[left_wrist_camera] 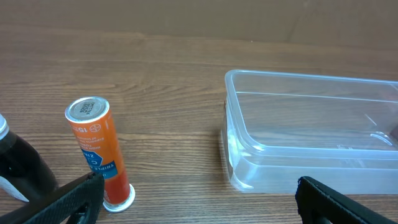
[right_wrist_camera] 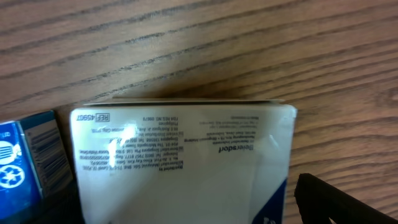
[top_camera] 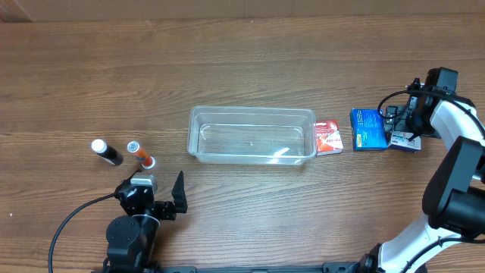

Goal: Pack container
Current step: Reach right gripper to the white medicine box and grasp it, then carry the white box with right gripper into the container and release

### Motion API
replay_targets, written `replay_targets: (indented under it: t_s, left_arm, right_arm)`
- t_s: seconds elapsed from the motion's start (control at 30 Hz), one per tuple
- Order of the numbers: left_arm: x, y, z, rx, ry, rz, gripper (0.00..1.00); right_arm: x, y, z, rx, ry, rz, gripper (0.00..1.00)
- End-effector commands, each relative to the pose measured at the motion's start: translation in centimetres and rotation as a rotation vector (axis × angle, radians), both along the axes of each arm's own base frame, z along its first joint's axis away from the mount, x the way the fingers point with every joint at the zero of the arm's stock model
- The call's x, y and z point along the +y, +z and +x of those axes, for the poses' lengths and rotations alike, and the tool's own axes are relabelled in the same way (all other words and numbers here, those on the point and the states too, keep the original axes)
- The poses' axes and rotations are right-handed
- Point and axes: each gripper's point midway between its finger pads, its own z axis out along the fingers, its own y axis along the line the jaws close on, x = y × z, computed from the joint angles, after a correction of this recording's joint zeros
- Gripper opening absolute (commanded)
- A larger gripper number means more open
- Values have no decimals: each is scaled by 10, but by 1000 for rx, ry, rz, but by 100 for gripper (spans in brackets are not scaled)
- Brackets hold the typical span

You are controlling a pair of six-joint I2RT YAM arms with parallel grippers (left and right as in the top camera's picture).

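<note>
The clear container (top_camera: 198,121) stands empty mid-table; its near left corner shows in the left wrist view (left_wrist_camera: 249,168). My left gripper (top_camera: 163,199) is open and empty, raised at the front left, its fingers (left_wrist_camera: 199,211) spread wide over bare wood. My right gripper (top_camera: 402,127) is at the far right, open, its fingers (right_wrist_camera: 186,214) straddling a white box with printed text (right_wrist_camera: 180,162); a gap of wood shows between the box and the right finger. The same white and blue box (top_camera: 408,142) lies partly under that gripper.
A blue box (top_camera: 367,130) (right_wrist_camera: 25,162) lies beside the white one. A red and white packet (top_camera: 328,137) touches the container's right end. An orange tube (top_camera: 141,154) (left_wrist_camera: 96,149) and a black bottle (top_camera: 107,152) (left_wrist_camera: 18,168) stand left of the container.
</note>
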Motion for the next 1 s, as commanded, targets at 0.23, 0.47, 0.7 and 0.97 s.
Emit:
replay_targets:
  t_s: [0.23,0.47,0.7,0.97]
  left_arm:
    - [0,1,0,-12,-7,12,100]
    - [0,1,0,-12,-7,12,100]
    - [0,1,0,-12,-7,12,100]
    - [0,1,0,-12,-7,12,100]
  right_arm:
    - [0,10,-4,-45,-328,80,77]
    - [62,166,8,-309,-254,173,68]
    - [246,244,-23,-438,164,317,68]
    - [313,193,-21,-308,262,282,68]
